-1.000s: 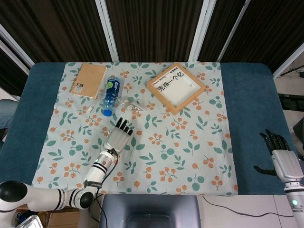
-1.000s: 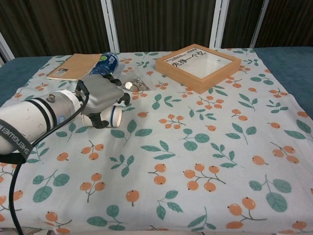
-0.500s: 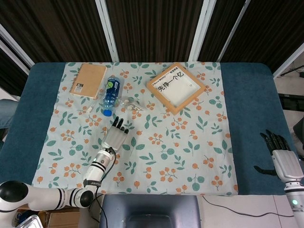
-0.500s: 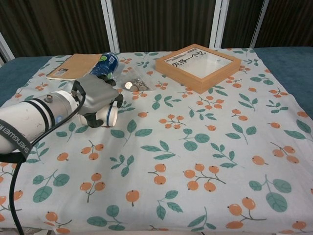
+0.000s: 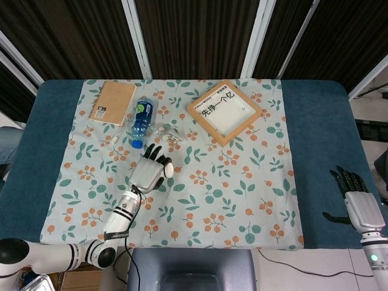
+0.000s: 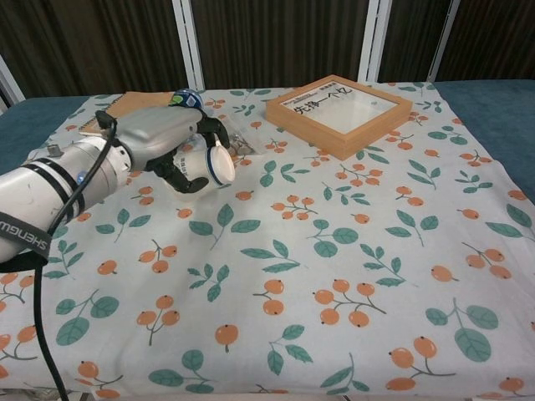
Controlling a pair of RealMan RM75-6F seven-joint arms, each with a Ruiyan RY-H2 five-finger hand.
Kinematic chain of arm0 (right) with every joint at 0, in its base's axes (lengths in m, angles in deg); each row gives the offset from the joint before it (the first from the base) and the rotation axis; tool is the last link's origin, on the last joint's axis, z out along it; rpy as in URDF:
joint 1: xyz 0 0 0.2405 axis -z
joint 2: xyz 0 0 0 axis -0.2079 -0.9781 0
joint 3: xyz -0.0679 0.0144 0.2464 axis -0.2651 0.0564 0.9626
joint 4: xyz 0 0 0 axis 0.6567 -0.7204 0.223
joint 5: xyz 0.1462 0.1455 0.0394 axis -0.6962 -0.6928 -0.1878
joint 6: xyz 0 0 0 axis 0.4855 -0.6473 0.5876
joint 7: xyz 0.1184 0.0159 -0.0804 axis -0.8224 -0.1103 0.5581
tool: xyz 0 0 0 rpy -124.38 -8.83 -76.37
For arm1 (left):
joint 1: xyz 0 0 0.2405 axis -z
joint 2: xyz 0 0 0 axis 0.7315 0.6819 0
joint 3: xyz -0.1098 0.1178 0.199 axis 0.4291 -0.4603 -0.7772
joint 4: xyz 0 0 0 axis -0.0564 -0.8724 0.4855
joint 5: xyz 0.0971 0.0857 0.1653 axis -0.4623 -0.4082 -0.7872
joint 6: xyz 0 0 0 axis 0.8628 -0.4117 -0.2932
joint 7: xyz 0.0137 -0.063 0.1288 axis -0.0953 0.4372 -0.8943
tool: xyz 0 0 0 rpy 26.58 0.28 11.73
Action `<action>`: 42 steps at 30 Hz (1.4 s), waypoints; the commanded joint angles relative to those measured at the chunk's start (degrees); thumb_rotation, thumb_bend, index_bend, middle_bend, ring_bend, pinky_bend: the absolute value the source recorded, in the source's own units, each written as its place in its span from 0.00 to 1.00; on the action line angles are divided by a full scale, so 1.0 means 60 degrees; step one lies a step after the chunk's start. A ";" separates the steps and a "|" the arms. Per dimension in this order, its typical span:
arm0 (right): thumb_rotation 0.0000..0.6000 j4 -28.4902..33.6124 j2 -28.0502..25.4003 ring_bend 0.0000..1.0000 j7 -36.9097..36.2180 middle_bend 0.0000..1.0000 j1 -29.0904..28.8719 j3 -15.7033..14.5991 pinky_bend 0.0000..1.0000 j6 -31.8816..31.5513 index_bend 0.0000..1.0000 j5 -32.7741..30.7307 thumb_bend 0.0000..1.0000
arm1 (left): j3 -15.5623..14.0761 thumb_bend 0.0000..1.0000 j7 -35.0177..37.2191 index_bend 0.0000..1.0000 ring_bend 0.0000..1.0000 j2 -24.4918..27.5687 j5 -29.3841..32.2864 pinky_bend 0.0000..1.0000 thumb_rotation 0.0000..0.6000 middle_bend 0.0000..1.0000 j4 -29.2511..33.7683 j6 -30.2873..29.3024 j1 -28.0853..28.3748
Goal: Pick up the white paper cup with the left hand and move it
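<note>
Dark slatted panels back a blue table (image 5: 315, 121) spread with a floral cloth (image 6: 334, 251). Left hand (image 6: 163, 142) grips the white paper cup (image 6: 216, 164) sideways, lifted above the cloth, half hidden by fingers. Close behind lie a water bottle (image 5: 141, 120), notebook (image 5: 113, 102), a small clear packet (image 5: 168, 133) and wooden frame (image 5: 225, 111). Right hand (image 5: 357, 203) rests apart, fingers spread, holding nothing.

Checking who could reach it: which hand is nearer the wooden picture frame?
Left. The left hand, holding the white paper cup, is below-left of the wooden picture frame; the right hand sits far off at the table's right edge.
</note>
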 commanded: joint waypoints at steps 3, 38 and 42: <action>1.00 0.0068 -0.0013 0.00 0.0084 0.00 -0.0002 -0.0015 0.00 0.0002 0.00 0.0007 0.20 | 0.0562 0.38 0.4899 0.38 0.01 -0.0593 -0.1321 0.00 1.00 0.26 -0.0744 -0.0076 -0.1257; 1.00 0.0447 -0.0075 0.00 0.0668 0.00 -0.0098 -0.0143 0.00 0.0395 0.00 -0.0179 0.20 | 0.0643 0.38 0.9748 0.15 0.00 -0.2493 -0.2923 0.00 1.00 0.11 -0.4378 -0.0189 -0.2554; 1.00 0.0481 -0.0102 0.00 0.0693 0.00 -0.0095 -0.0145 0.00 0.0409 0.00 -0.0206 0.20 | 0.0626 0.38 0.9939 0.04 0.00 -0.2422 -0.3078 0.00 1.00 0.03 -0.4395 -0.0106 -0.2595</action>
